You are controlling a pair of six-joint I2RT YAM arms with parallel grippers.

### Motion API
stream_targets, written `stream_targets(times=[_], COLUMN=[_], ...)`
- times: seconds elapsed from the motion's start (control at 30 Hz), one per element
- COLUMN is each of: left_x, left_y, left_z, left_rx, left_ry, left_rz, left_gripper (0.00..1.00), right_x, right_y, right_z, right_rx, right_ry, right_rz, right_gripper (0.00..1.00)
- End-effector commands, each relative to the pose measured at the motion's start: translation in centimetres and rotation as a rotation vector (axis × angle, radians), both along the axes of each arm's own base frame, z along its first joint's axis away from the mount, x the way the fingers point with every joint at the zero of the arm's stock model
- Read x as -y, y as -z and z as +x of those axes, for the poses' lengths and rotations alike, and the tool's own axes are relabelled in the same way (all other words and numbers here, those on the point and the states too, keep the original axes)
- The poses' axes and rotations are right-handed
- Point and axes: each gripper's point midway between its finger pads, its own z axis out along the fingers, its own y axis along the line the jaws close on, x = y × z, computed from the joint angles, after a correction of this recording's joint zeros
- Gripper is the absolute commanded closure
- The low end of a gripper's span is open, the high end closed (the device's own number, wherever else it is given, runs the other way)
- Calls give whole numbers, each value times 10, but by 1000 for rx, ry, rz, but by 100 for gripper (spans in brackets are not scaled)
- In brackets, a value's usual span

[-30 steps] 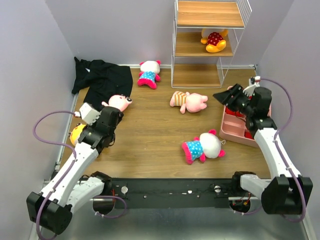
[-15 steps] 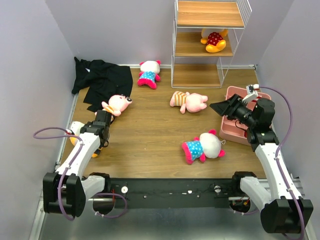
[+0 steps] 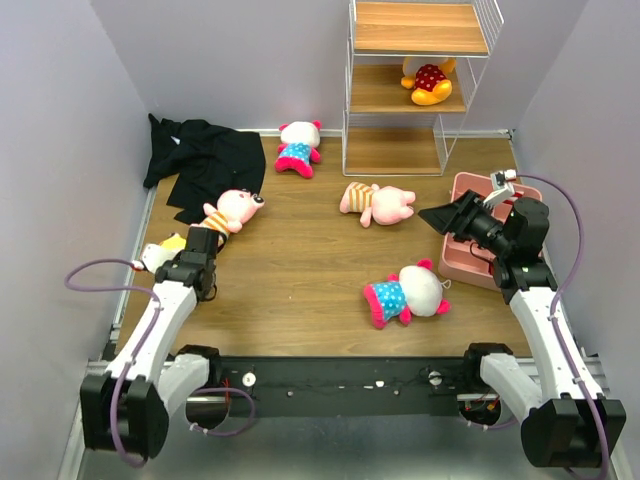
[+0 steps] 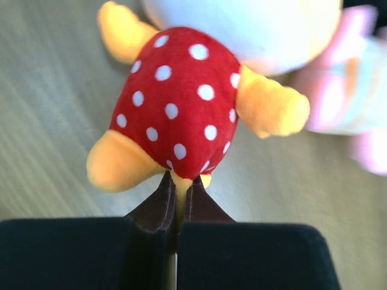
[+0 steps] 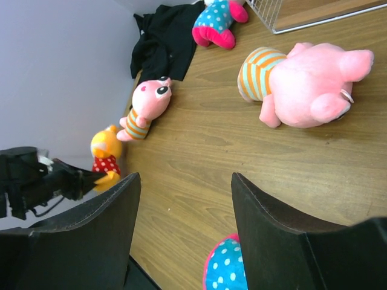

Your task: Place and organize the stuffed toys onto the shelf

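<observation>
I work over a brown wood-grain table (image 3: 300, 270) enclosed by pale lilac walls on the left, far and right sides.

1. Far left: a black cloth (image 3: 205, 160) lies crumpled by the wall.
2. Left side: the left gripper (image 4: 177, 181) is clamped on the yellow toy (image 4: 175, 103). Its jaws are pressed together on a fold of yellow fabric at the lower edge of the red dotted outfit. The toy lies at the table's left edge, gripped between the fingertips.
3. Just beside it, farther in, lies a pink striped toy (image 3: 232, 210).
4. Centre: a white-and-magenta toy (image 3: 298, 145) lies far, a second pink toy (image 3: 378, 203) mid-table, a second white-and-magenta toy (image 3: 408, 293) near.
5. Far right of centre: the shelf (image 3: 395, 150) carries a second yellow toy (image 3: 428, 82) on its middle board.
6. Right side: the right gripper (image 5: 184, 176) hangs over the pink tray (image 3: 470, 265), jaws apart, holding nothing.
</observation>
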Motion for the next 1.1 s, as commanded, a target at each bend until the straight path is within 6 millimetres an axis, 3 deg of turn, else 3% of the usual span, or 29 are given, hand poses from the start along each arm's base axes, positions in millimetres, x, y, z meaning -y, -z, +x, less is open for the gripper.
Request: stream_targets(times=[0.0,0.1,0.13,0.23,0.37,0.4,0.47,0.53,0.7,0.83,0.87,0.9,1.07], left_x=[6,30,38,66,122,145,171,200,234,256,261,267,294], left_y=[-79,-123,-132,-141,-121,-121,-103,-101,-62,-50,-44,-46,-43], left_z=[21,31,32,30,33,34,34,32,40,49,50,54,57], left_rx=[226,380,406,408,362,384,342,346,209,166,153,171,145], left_ry=[135,288,323,404,547,609,667,742,829,907,922,937,1074], left_rz=[60,64,49,7,-90,-124,-155,-163,-91,-95,-95,-105,-128], left_gripper=[100,100,100,100,100,100,100,100,100,100,98,87,57], right_x=[-10,-13,-22,-33,-47,-48,-55,-57,-56,-58,-58,-58,-60], right_y=[-1,-3,-3,-3,3,7,11,18,30,37,37,37,38], right_z=[-10,-9,-13,-16,-20,-19,-23,-25,-27,-28,-29,-29,-30], right_rx=[28,19,20,10,-10,-22,-35,-52,-89,-102,-103,-104,-109], right_ry=[-70,-75,-109,-136,-152,-140,-158,-155,-129,-124,-125,-120,-106], right_rz=[0,-7,-11,-16,-31,-39,-42,-49,-68,-91,-91,-93,-115], right_gripper=[31,31,31,32,32,32,32,32,33,34,34,34,34])
